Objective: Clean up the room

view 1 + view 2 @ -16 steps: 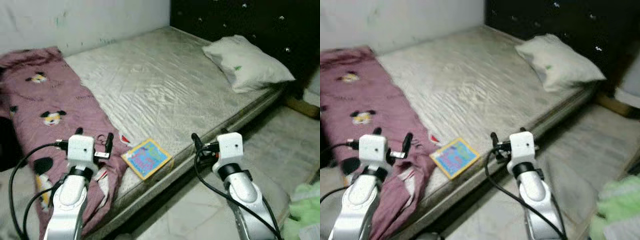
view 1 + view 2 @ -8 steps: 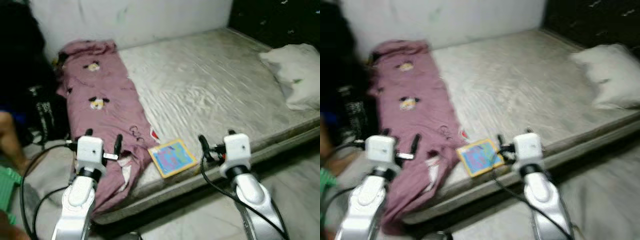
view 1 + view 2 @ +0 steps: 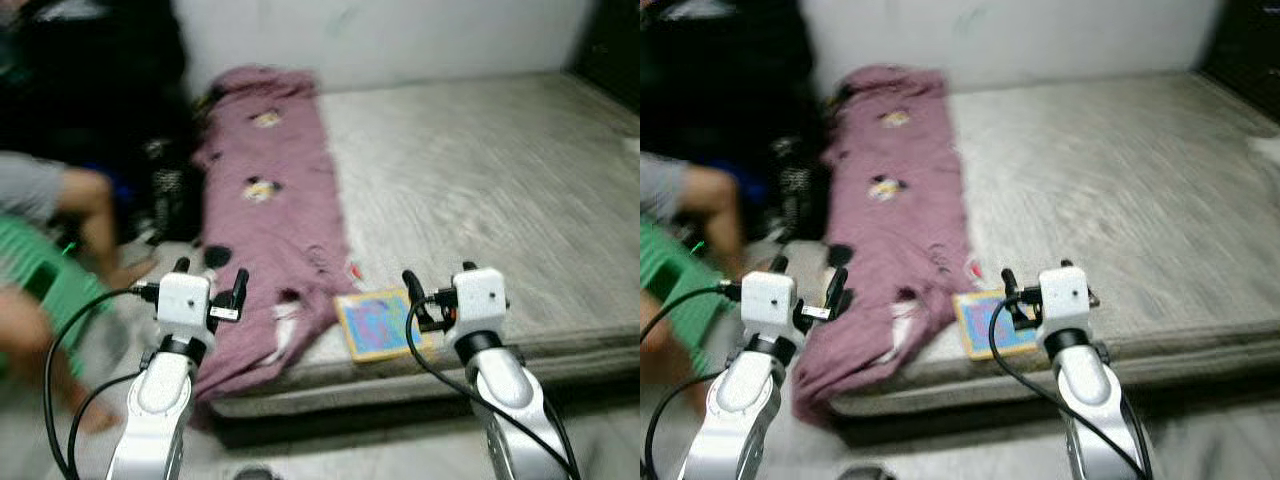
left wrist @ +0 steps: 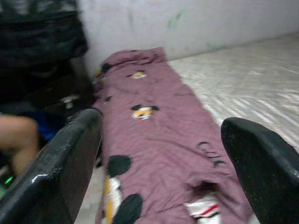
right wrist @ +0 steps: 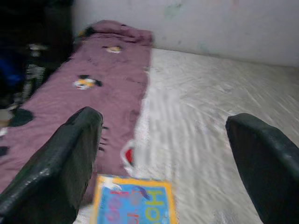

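Note:
A purple blanket (image 3: 265,215) printed with cartoon mice lies along the left side of a bare grey mattress (image 3: 480,190), and its near end hangs over the bed's front edge. A small colourful book (image 3: 377,322) lies flat at that edge, just right of the blanket. My left gripper (image 3: 210,285) is open and empty, held up in front of the blanket's hanging end (image 4: 149,135). My right gripper (image 3: 435,292) is open and empty too, just right of the book (image 5: 133,205). The views are blurred.
A person sits at the left with a bare leg (image 3: 70,200) stretched toward the bed. Beside it is a green stool (image 3: 50,280). Dark bags (image 3: 100,80) are piled against the wall at the far left. Pale floor (image 3: 590,440) runs along the bed's front.
The camera has swung left: the pillow and dark headboard have mostly left the picture, and the person and green stool have come in. Both grippers keep their open pose.

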You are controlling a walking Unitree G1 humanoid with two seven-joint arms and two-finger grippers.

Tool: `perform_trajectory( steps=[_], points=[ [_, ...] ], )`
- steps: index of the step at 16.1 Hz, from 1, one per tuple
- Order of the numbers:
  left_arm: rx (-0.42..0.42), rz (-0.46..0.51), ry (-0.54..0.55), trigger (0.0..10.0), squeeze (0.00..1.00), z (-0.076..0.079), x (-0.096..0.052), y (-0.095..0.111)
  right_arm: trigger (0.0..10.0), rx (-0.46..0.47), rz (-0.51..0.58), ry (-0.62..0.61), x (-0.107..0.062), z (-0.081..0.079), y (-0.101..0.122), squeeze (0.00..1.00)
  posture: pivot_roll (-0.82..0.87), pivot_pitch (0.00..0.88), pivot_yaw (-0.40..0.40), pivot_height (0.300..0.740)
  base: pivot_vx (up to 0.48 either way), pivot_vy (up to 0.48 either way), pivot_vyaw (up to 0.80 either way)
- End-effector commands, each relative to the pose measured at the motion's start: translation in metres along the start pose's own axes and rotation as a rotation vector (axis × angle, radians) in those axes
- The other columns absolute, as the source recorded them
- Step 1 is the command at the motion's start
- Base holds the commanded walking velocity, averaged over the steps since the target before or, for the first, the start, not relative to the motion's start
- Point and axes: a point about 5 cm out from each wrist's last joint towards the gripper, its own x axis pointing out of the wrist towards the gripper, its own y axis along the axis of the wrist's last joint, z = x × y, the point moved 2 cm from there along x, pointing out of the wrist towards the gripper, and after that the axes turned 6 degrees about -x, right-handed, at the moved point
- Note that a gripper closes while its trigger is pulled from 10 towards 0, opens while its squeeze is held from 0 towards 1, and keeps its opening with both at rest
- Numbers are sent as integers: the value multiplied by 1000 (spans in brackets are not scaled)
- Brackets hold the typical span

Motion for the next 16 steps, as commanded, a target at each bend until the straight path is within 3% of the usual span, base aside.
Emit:
perform_trajectory(
  steps=[1,16],
  points=[
    [10,1,19,10000,0,-7,-1,1,10000,11,18,21,3,-6,5,0,6,0,2,740,0,0,800],
    [12,2,19,10000,0,-7,1,1,10000,12,21,23,4,-7,5,0,6,0,2,740,0,0,800]
  ],
)
